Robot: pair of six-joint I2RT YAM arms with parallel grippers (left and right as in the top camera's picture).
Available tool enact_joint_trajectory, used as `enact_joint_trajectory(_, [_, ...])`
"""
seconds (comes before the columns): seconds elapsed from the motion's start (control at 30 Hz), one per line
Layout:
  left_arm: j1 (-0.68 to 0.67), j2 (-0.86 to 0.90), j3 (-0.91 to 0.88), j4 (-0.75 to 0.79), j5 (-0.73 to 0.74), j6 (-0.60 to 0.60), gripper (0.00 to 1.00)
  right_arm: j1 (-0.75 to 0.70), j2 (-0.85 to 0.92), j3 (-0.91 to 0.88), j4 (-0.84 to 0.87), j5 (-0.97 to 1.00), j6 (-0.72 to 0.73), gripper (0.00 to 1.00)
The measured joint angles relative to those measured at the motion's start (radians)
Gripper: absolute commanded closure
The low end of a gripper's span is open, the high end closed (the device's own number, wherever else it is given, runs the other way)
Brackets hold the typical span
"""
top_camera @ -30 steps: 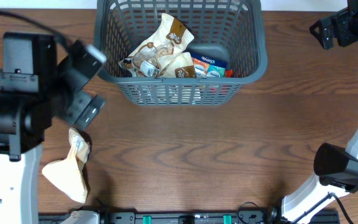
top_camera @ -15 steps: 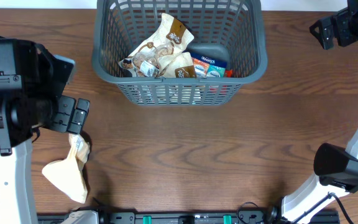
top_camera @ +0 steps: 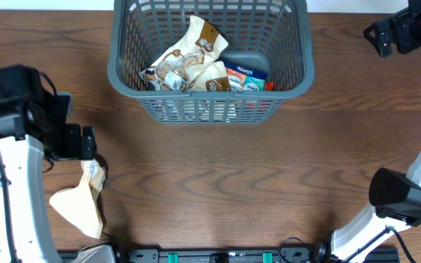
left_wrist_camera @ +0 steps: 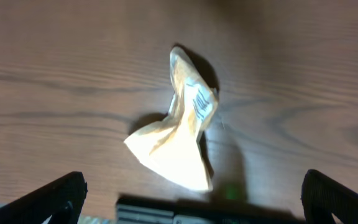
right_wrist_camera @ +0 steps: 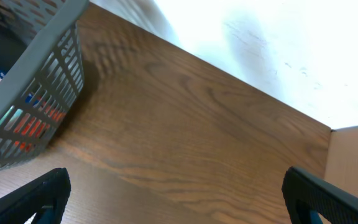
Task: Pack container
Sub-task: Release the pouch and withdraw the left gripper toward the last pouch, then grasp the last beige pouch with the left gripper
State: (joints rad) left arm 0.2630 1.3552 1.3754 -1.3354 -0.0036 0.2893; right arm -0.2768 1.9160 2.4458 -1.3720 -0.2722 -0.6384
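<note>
Nearest the robot, a crumpled cream plastic packet (top_camera: 79,203) lies on the brown wooden table (top_camera: 269,183), not yet packed. The left gripper (top_camera: 80,142) hovers just beyond it, jaws spread and empty. Farther back, the dark grey slotted plastic basket (top_camera: 210,108) already holds several snack packets (top_camera: 188,62). At the far right, the right gripper (top_camera: 383,38) hangs released, holding nothing.

Container (top_camera: 210,108): dark grey lattice-walled basket, upright, far centre of table (top_camera: 218,175), snack packets (top_camera: 188,62) heaped inside.
</note>
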Motion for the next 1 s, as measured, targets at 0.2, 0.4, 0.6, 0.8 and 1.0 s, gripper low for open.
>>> enact_joint_trajectory(0.2, [0.061,0.003,-0.219,0.114,0.004,-0.001,0.01,0.0,0.0,0.0,0.001,-0.001,-0.001,0.01])
enact_joint_trajectory(0.4, [0.076,0.004,-0.422,0.235,0.005,0.053,0.0,0.0,0.0,0.0,0.005,-0.001,-0.014,0.01])
enact_joint_trajectory(0.6, [0.076,0.005,-0.568,0.381,0.004,0.156,0.0,0.0,0.0,0.0,0.008,-0.001,-0.027,0.01])
enact_joint_trajectory(0.8, [0.076,0.005,-0.618,0.472,0.003,0.317,0.0,0.0,0.0,0.0,0.007,-0.001,-0.036,0.01])
enact_joint_trajectory(1.0, [0.085,0.031,-0.631,0.558,0.0,0.434,0.01,0.0,0.0,0.0,0.006,-0.001,-0.038,0.01])
